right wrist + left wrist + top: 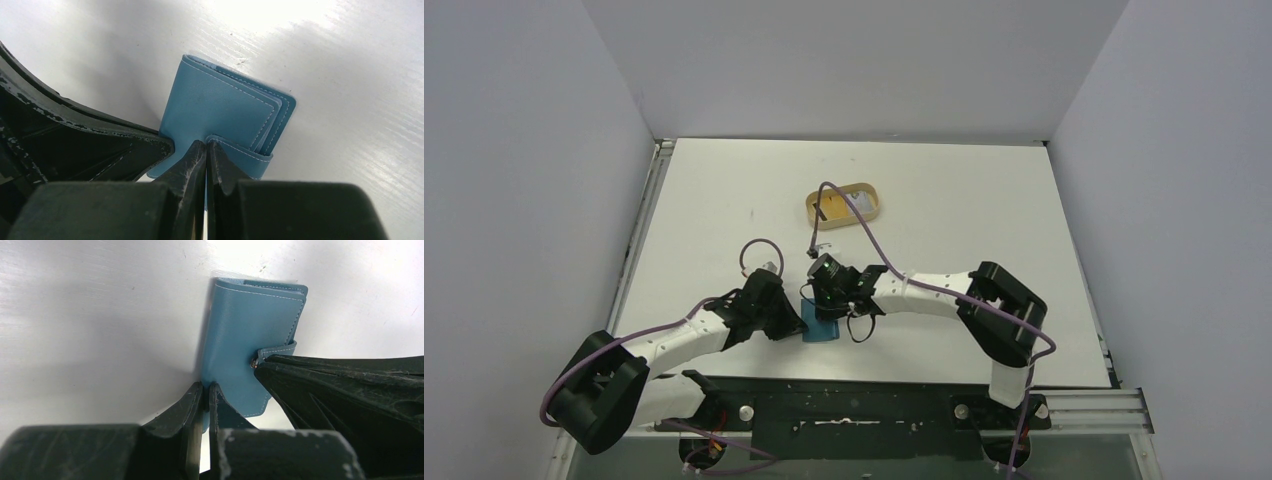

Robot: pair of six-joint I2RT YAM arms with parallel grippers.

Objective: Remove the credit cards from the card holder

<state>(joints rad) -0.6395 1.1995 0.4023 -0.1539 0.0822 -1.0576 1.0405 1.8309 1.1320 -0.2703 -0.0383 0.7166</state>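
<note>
The card holder is a teal wallet, folded shut, at the near middle of the table between both grippers. My left gripper is shut on its left edge; the left wrist view shows the pinch on the wallet. My right gripper is shut on the snap tab; the right wrist view shows the pinch on the tab of the wallet. No credit cards show at the wallet; only lighter blue pocket edges show.
A tan oval tray stands at the back middle with something pale and flat in it. White walls close in the table on the left, back and right. The arm bases and a rail run along the near edge.
</note>
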